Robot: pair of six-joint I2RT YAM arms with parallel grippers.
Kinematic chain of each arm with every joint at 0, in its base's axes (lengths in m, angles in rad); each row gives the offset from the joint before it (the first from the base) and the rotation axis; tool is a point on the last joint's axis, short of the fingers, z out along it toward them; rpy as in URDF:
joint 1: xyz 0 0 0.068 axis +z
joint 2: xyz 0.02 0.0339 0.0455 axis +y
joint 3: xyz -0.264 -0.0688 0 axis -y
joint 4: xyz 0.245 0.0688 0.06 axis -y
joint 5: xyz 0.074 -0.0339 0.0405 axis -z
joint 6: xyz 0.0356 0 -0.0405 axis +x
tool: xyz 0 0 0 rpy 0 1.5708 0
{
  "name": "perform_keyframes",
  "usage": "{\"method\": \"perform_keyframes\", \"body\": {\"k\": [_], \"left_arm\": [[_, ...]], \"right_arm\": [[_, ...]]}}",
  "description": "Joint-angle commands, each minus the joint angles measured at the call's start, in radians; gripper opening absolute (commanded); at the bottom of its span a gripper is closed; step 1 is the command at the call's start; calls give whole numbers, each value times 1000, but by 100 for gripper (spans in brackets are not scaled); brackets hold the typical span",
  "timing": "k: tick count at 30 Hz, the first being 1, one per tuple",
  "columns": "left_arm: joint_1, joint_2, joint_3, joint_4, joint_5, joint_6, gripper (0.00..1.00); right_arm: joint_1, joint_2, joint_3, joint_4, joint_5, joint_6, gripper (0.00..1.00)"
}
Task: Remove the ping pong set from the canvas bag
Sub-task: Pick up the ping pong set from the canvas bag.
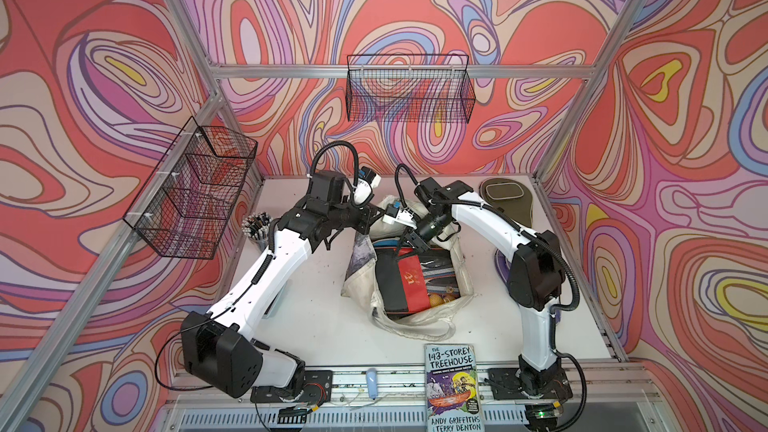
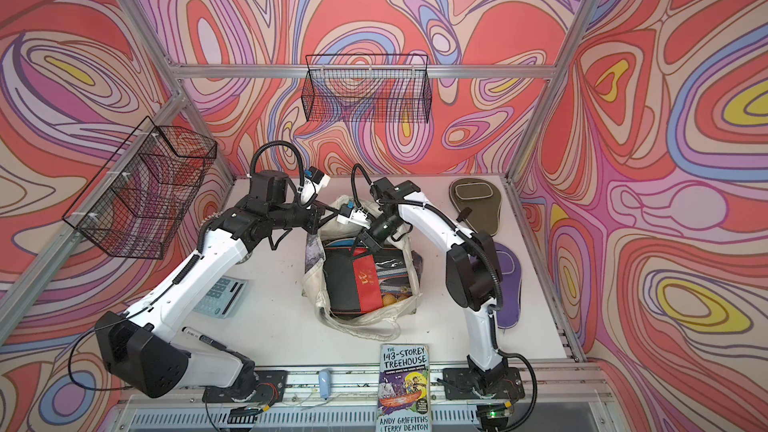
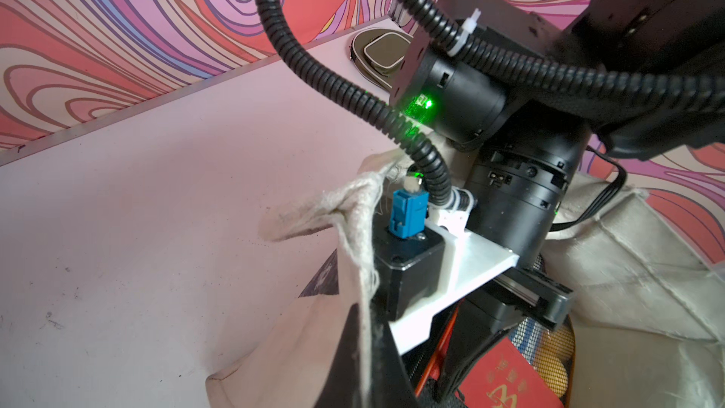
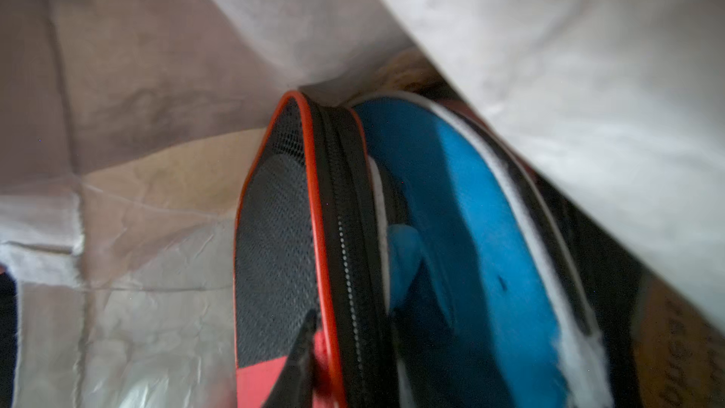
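Note:
The canvas bag (image 1: 415, 322) (image 2: 361, 326) lies mid-table with its mouth open. My left gripper (image 1: 379, 214) (image 3: 365, 366) is shut on the bag's cream rim at the far side, holding it up. My right gripper (image 1: 409, 247) (image 4: 353, 331) reaches into the mouth, its jaws closed on the zip edge of a black-and-red mesh pack (image 1: 399, 280) (image 4: 274, 229). A blue case (image 4: 463, 229) stands right behind that pack. Outside the bag, an olive green case (image 1: 505, 197) lies at the far right and a purple case (image 2: 509, 284) lies beside the right arm.
A paperback book (image 1: 453, 392) lies at the front edge. A cup of pens (image 1: 257, 228) stands at the left, with a calculator (image 2: 218, 290) and a marker (image 2: 203, 336) under the left arm. Wire baskets (image 1: 195, 189) (image 1: 409, 89) hang on the walls.

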Motion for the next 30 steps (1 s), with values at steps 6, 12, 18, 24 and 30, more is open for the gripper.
{"method": "perform_keyframes", "body": {"k": [6,12,18,24,30], "left_arm": [[-4,-53,45,171,43,31,0],[-3,-49,58,140,14,36,0],[-4,-55,53,115,-7,47,0],[-4,-72,38,97,-30,57,0],[-4,-84,30,78,-39,67,0]], "right_arm": [[25,-18,46,-79,77,-7,0],[23,-75,79,-28,154,59,0],[-6,-128,127,23,180,131,0],[-26,-154,194,23,223,152,0],[-42,-202,233,33,262,164,0]]}}
